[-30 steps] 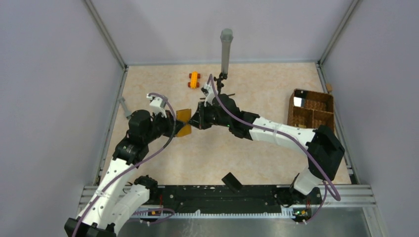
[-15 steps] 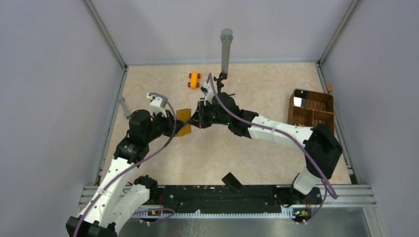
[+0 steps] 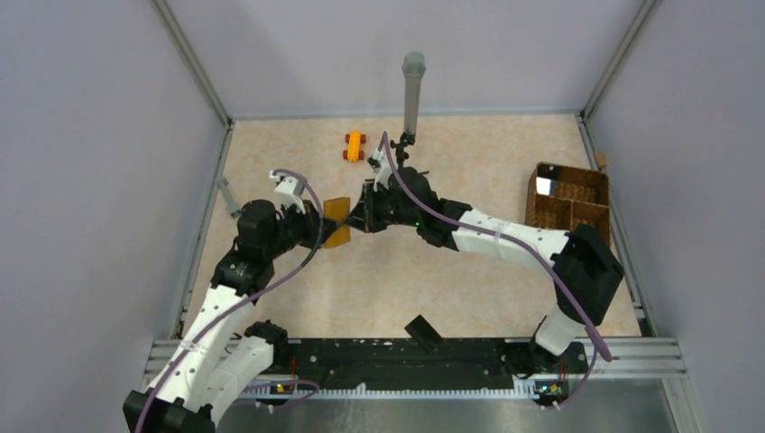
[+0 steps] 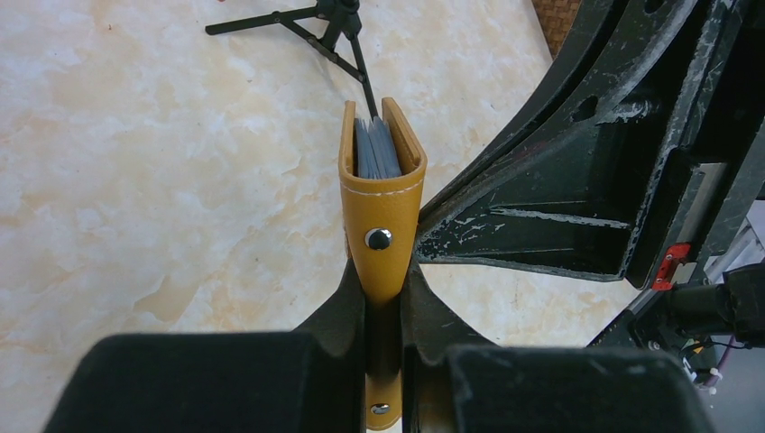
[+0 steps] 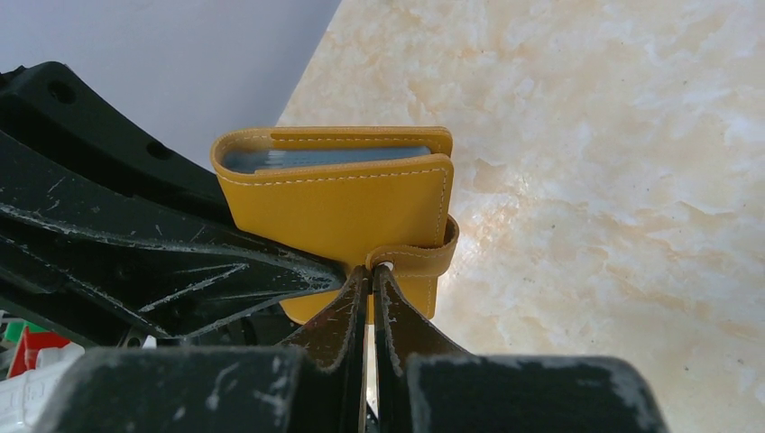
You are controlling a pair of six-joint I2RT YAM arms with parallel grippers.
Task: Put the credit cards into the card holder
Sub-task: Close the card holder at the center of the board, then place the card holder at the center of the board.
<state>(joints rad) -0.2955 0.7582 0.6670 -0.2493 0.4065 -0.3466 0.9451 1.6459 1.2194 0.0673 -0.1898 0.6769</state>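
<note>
One wallet point(image 3: 336, 210) held off the table point(image 3: 451, 280) between two grippers, left of centre.

The wallet stands on edge. The left gripper point(image 4: 383, 302) is nearly closed and clamps its lower end. The right gripper point(image 5: 370, 284) is closed tight, its tips pinching the end of the strap point(image 5: 413, 257). In the left wrist view the long axis runs straight away from the fingers, with the open mouth pointing toward the far tripod point(image 4: 316, 23) and two snap dots point(image 4: 378, 239) facing the camera. Grey-blue cards point(image 4: 376, 149) sit inside, at least two edges, though the exact count is unclear. The right wrist view shows the broad side and the strap instead. The top view shows one toy car point(image 3: 354, 146) and one basket point(image 3: 568, 198).
</note>
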